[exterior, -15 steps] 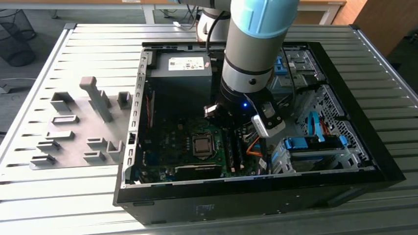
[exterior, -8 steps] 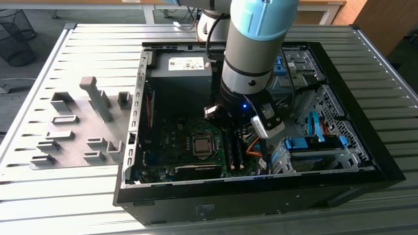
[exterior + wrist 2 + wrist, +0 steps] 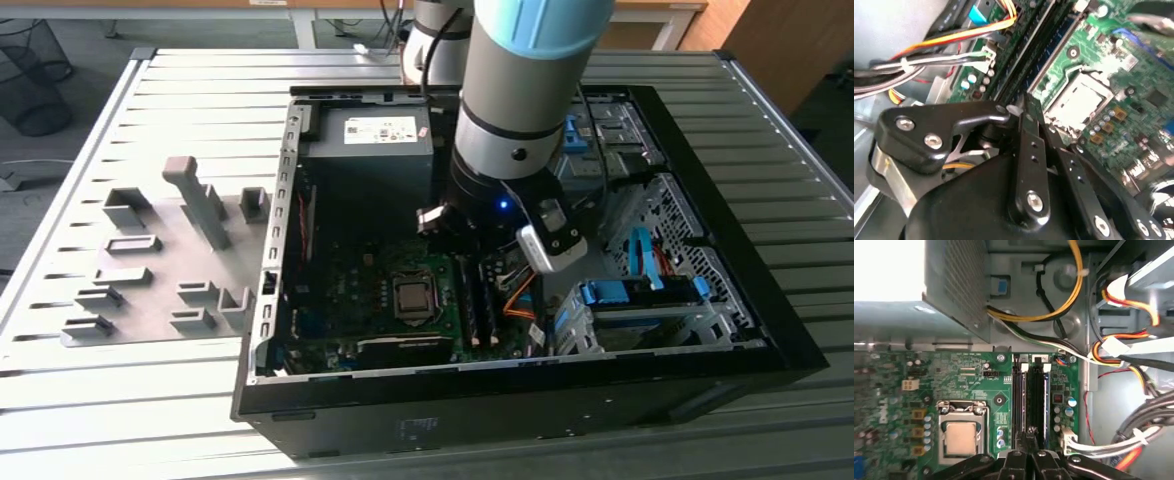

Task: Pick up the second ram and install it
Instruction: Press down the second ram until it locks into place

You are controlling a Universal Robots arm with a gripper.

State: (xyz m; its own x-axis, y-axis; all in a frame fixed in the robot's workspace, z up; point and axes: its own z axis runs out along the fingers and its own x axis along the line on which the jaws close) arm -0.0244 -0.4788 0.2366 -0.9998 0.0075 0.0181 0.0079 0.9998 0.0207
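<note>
My gripper (image 3: 1031,432) hangs inside the open computer case (image 3: 747,330), over the green motherboard (image 3: 969,385). Its two black fingers (image 3: 1030,145) are pressed together, and their tips rest at one end of the two long memory slots. The second ram (image 3: 1038,395) seems to be the thin dark stick standing on edge in the slot under the tips, beside another filled slot (image 3: 1019,400). I cannot tell whether the tips touch the ram. In the exterior view the arm's wrist covers most of the gripper (image 3: 461,240), and the slots (image 3: 481,310) lie just below it.
The processor socket (image 3: 960,432) sits close beside the slots. Bundled cables (image 3: 1124,355) run along the slots' other side. The power supply (image 3: 370,135) and blue drive-bay latches (image 3: 641,292) are in the case. A grey fixture plate with blocks (image 3: 160,260) lies at the exterior view's left.
</note>
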